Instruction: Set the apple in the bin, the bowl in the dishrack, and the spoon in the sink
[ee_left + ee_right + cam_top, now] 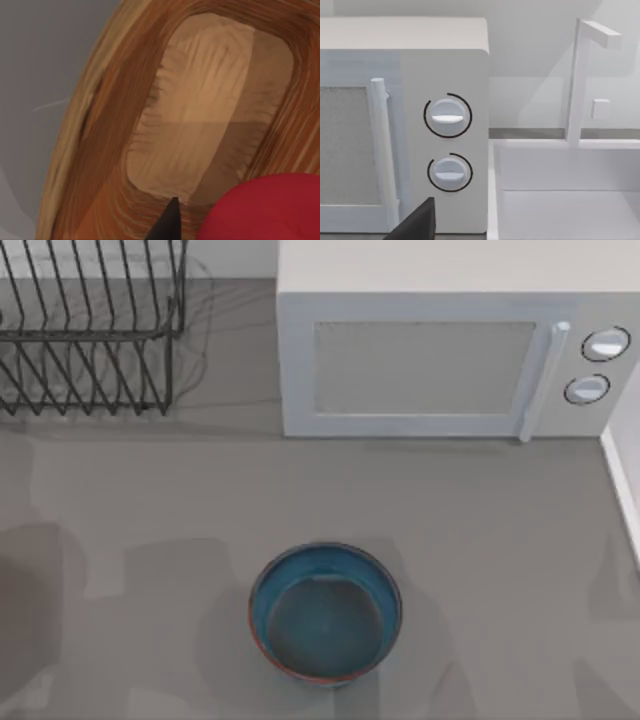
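- Our left gripper point(172, 220) hangs over the wooden bin point(115, 150), with the red apple point(265, 210) close against one dark fingertip. We cannot tell whether the fingers clamp the apple or merely sit beside it.
- The apple is above the bin's near rim, the bin's pale hollow lying open beyond it. We judge the apple light, firm and matte, unlikely to slip, and best held across its widest part.
- Our right gripper point(417, 222) faces the white microwave point(405, 125), with the white sink point(565, 200) and its faucet point(580, 80) just to the right. How its fingers stand we cannot tell.
- The bowl point(325, 612) sits upright at the near middle of the table point(500, 540), well apart from the dishrack point(90, 330) at the far left.
- We judge the bowl stiff, glossy and slippery; the thin rim is the place to pinch.
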